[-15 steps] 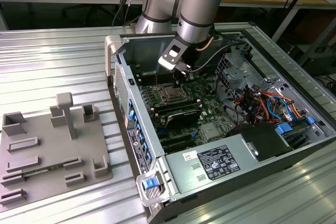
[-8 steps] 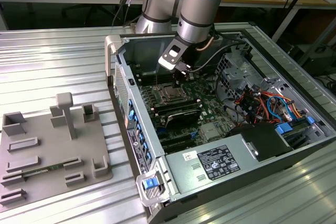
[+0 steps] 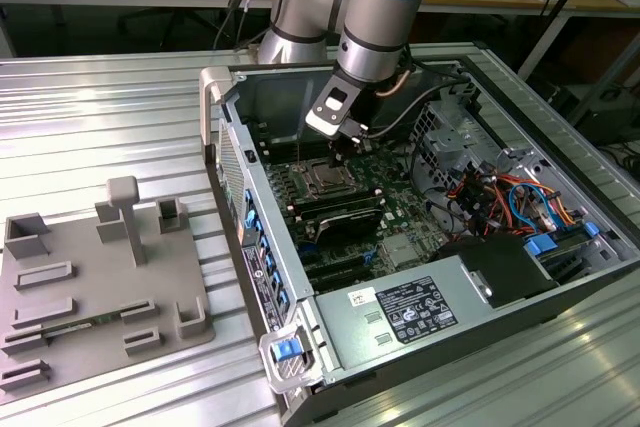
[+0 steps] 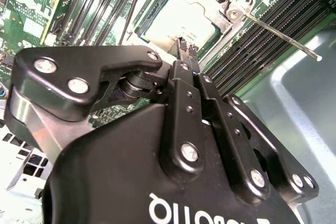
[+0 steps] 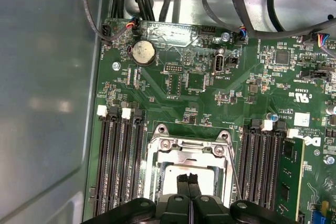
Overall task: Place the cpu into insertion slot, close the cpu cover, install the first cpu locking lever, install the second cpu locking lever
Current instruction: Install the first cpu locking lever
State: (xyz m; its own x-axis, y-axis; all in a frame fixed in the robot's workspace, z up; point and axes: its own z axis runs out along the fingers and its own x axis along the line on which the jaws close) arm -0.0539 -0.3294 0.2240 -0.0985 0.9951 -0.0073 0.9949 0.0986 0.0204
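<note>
The cpu (image 5: 170, 176) lies in the insertion slot on the green board, its silver-grey top showing through the window of the cpu cover (image 5: 185, 148), which lies flat over it. My gripper (image 4: 187, 49) hangs just above the cpu, fingers shut together with nothing between them. In the exterior view the gripper (image 3: 341, 153) stands over the socket (image 3: 322, 180) inside the open computer case. A thin metal locking lever (image 4: 283, 36) sticks out free beside the socket; in the first wrist view the lever (image 5: 234, 167) runs along the cover's side. The gripper (image 5: 188, 181) partly hides the cpu.
Long black memory slots (image 5: 118, 163) flank the socket on both sides. Cables (image 5: 226, 3) hang across the case wall beyond the board. A power supply (image 3: 420, 309) and drive cables (image 3: 500, 192) fill the case on the exterior view's right. A grey fixture tray (image 3: 95, 282) lies outside the case.
</note>
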